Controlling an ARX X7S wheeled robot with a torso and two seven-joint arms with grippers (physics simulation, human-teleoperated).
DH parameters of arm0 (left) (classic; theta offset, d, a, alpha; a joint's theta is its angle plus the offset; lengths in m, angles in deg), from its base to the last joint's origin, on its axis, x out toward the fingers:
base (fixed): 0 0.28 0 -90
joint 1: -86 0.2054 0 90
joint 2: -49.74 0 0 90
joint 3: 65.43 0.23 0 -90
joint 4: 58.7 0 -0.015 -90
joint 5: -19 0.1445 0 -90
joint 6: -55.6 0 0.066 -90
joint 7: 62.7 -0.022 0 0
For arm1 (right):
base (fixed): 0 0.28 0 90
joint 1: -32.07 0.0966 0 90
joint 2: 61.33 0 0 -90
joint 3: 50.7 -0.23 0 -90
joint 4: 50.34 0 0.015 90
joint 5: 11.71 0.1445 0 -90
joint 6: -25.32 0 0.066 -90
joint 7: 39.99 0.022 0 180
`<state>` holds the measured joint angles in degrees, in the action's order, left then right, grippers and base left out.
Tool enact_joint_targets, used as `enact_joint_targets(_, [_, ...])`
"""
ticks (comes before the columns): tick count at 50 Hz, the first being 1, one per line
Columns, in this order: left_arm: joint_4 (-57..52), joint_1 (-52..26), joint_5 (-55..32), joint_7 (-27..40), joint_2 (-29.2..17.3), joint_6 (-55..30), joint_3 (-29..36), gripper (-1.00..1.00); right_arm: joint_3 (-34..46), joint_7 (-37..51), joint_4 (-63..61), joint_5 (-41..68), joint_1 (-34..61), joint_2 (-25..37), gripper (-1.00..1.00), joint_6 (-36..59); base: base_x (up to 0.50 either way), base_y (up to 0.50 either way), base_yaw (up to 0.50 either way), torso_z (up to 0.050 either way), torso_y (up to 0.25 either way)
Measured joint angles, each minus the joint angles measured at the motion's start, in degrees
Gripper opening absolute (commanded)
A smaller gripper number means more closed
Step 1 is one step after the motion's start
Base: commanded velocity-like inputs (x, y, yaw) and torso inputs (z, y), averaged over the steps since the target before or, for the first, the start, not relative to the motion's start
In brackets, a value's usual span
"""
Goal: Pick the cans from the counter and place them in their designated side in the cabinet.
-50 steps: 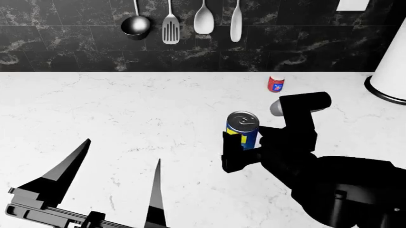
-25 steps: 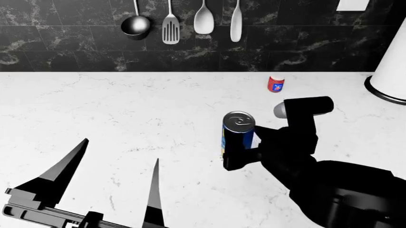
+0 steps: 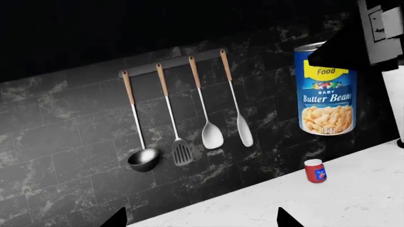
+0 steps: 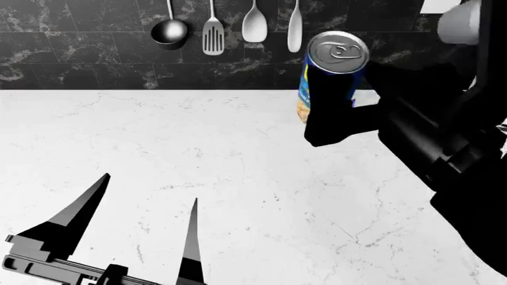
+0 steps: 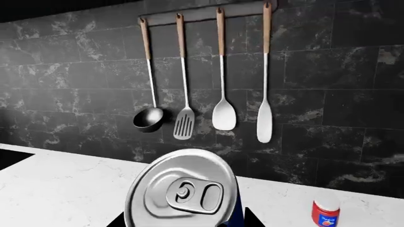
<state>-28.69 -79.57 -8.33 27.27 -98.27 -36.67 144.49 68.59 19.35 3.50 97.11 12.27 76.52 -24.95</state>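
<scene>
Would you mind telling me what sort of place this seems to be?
Most likely a simulated kitchen: utensils hang on a black marble-tiled wall above a white marble counter, and the right claw holds a butter-bean can.

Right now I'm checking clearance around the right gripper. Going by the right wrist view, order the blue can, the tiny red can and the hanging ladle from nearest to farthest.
1. Blue can: clamped in the right gripper, off the counter.
2. Tiny red can: on the counter, near the wall.
3. Ladle: hanging on the wall rail, farthest.
</scene>
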Motion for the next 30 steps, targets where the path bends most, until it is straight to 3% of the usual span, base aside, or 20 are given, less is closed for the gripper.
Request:
enact_joint_targets(10, [0.45, -3.42, -4.71, -0.63, 0.87, 1.51, -0.03, 1.00, -0.56, 7.46, 1.84, 6.37, 19.63, -0.51, -1.00, 3.52, 0.00, 0.00, 0.00, 0.000, 0.000])
enact_joint_targets(19, [4.95, -7.50, -12.87, -4.64, 3.02, 4.22, -2.41, 1.00, 1.02, 2.28, 12.55, -7.95, 41.84, -5.03, -1.00, 9.17, 0.00, 0.00, 0.00, 0.000, 0.000])
enact_joint_targets(30, [7.40, -9.67, -17.65, -6.82, 4.38, 5.16, -4.05, 1.00, 4.96, -10.00, 28.04, -28.91, 56.43, -11.55, -1.00, 10.21, 0.00, 0.00, 0.00, 0.000, 0.000])
